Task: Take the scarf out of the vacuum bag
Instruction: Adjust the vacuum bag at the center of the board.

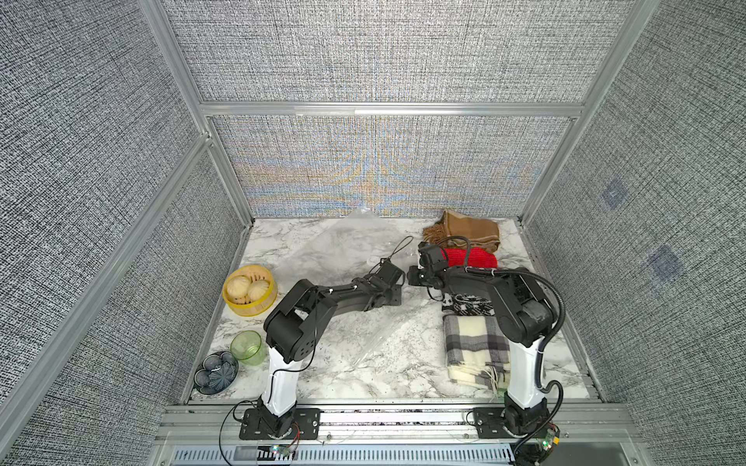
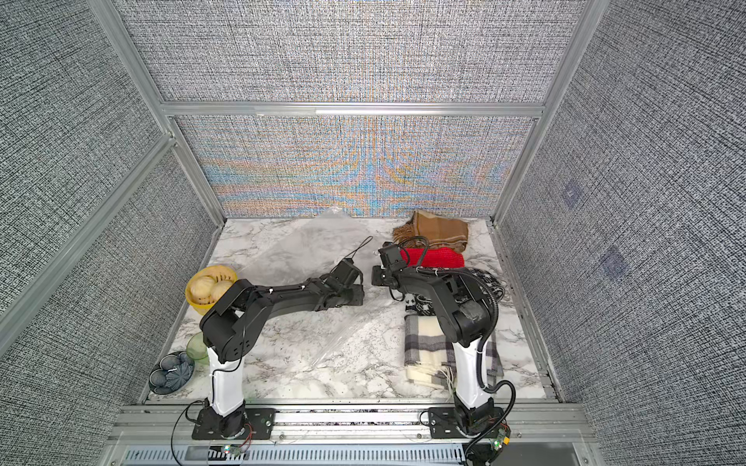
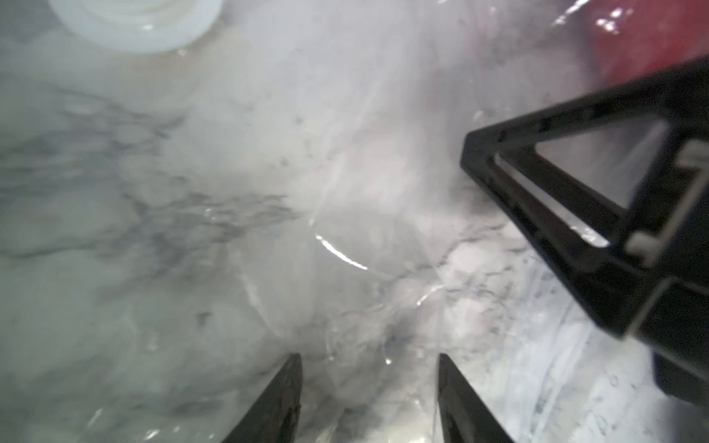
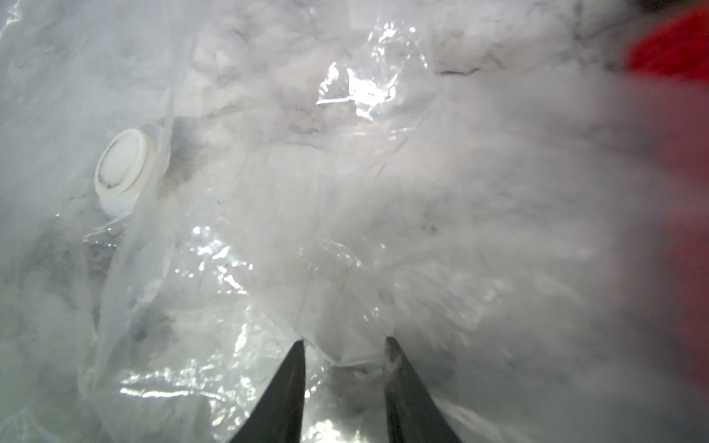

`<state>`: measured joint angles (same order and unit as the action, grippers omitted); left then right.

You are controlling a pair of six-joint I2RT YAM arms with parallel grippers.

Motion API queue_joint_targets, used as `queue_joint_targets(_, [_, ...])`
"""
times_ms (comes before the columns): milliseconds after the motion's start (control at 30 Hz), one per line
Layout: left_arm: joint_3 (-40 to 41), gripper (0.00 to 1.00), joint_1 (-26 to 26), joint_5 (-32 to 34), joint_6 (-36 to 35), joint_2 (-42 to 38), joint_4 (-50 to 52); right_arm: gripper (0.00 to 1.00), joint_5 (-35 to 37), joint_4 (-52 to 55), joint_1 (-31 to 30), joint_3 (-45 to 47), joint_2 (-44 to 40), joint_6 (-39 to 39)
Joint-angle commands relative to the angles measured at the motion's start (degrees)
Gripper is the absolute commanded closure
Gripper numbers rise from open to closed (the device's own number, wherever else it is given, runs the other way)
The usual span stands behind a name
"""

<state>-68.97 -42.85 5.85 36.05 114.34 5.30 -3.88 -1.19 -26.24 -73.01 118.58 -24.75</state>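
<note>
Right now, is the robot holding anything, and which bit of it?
The right end effector is part open over the clear vacuum bag, holding nothing. The left end effector is open, holding nothing.

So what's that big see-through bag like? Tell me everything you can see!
The vacuum bag is a big clear plastic sheet, crinkly and shiny, with the marble table showing through. It lies mostly flat across the middle, from back to front. A small round white valve sits on its face. A bunched fold lies between the jaws of the right gripper, not pinched. The left gripper hovers open over it. The red scarf lies at its edge.
</note>
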Motion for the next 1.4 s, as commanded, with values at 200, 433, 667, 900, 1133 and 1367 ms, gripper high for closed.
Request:
queue_joint_targets(200, [-0.86, 0.44, 1.01, -0.41, -2.12, -2.38, 3.90, 0.63, 4.22, 14.19, 0.83, -1.37, -9.98, -2.54])
queue_joint_targets(433, [-2.09, 0.44, 1.01, -1.26, -1.79, 1.46, 2.72, 0.65, 1.68, 10.46, 1.58, -0.73, -15.52, -1.37])
queue_joint_targets(667, [-5.39, 0.44, 2.29, -4.43, -2.36, 1.80, 3.14, 0.77, 0.98, 14.18, 0.95, -11.12, -2.77, -2.80])
queue_joint_targets(900, [-17.83, 0.42, 3.65, -5.73, -5.84, 5.80, 5.83, 0.77, 3.72, 13.47, 2.28, -11.42, 1.01, -3.29])
queue_joint_targets(1133, [-32.05, 0.42, 3.91, -8.28, -8.28, 18.26, 4.46, 0.78, 2.36, 12.19, 2.75, -10.91, 2.98, -3.66])
queue_joint_targets(1367, [-41.20, 0.44, 4.92, -6.77, -7.61, 26.29, 6.52, 0.82, 2.66, 10.35, 3.38, -5.83, 1.54, -5.81])
